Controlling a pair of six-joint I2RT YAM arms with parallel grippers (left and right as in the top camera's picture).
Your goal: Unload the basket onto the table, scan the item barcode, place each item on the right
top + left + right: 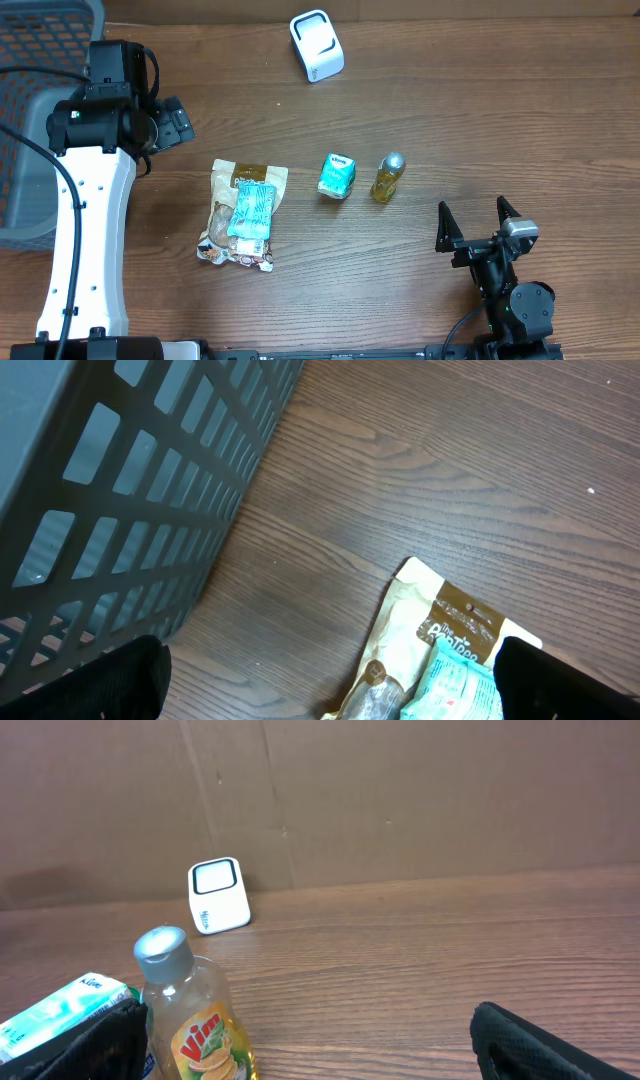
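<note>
A white barcode scanner (317, 45) stands at the back of the table, and it shows small in the right wrist view (218, 895). Mid-table lie a beige snack bag (238, 215) with a teal packet (252, 209) on top, a teal tissue pack (337, 175) and a yellow Vim bottle (387, 177). My left gripper (176, 120) hangs open up and left of the bag (420, 640), holding nothing. At the front right my right gripper (474, 213) is open and empty, with the bottle (195, 1020) just ahead by its left finger.
A grey mesh basket (35, 120) sits at the table's left edge, close beside my left gripper (330, 680). A brown cardboard wall (400, 800) stands behind the scanner. The tissue pack (60, 1010) lies left of the bottle.
</note>
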